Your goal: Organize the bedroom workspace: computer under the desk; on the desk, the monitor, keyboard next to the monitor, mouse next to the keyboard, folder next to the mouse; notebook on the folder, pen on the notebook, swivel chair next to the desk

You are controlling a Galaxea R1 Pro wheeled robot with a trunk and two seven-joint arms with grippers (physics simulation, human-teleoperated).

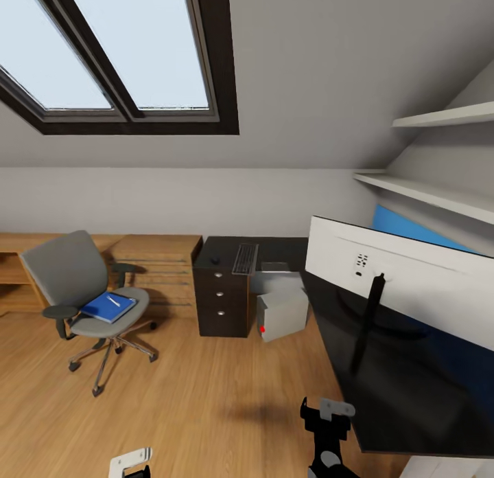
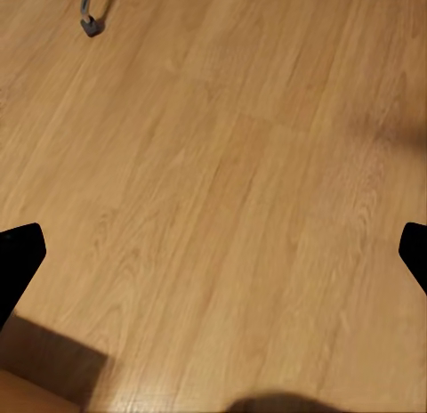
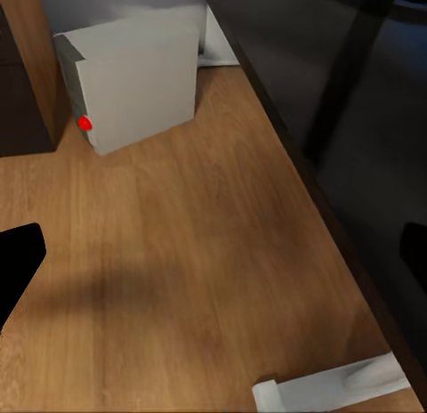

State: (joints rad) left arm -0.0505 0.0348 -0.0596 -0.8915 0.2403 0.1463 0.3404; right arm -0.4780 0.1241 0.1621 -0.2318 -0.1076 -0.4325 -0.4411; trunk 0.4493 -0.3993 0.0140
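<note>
Blocking the right foreground, monitor stands on desk.

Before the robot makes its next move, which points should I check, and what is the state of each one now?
1. Monitor on the desk: ok, its stand rests on the dark top.
2. Computer under the desk: ok, the grey box sits on the floor below the desk edge.
3. Keyboard next to the monitor: not ok, it lies at the far end of the desk, above the drawers.
4. Folder moved to the desk: not ok, it lies on the chair seat.
5. Left gripper free: ok, fingers apart over bare floor.
6. Right gripper free: ok, open, nothing between the fingers.
</note>
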